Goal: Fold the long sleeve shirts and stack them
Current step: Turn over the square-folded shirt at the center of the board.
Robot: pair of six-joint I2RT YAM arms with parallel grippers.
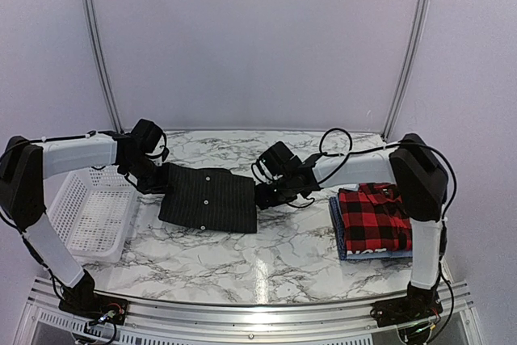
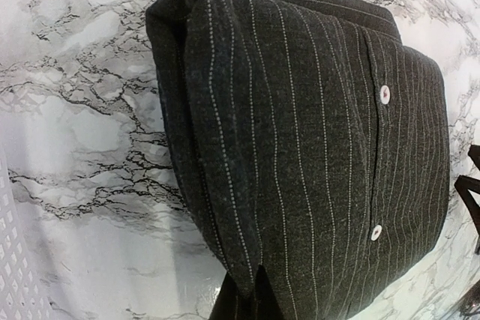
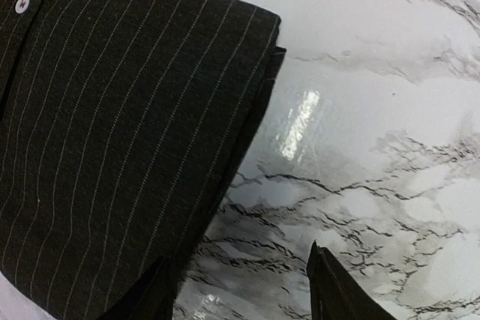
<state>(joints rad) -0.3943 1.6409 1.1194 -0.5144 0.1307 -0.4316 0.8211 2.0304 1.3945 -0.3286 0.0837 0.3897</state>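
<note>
Folded black pinstriped cloth shirt (image 1: 208,198) at centre of marble desk (image 1: 283,264). Left hand (image 1: 157,185) closed, pinching shirt side nearest desk's left edge. Right hand (image 1: 264,195) part open, empty, at opposite side.

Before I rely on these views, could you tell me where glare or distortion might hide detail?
Top external: a bright reflection streaks the marble table near its front edge. Right wrist: a glare patch beside the pinstriped shirt washes out the veining. Left wrist: lens bowing curves the shirt's edges, though its stripes are sharp.
</note>
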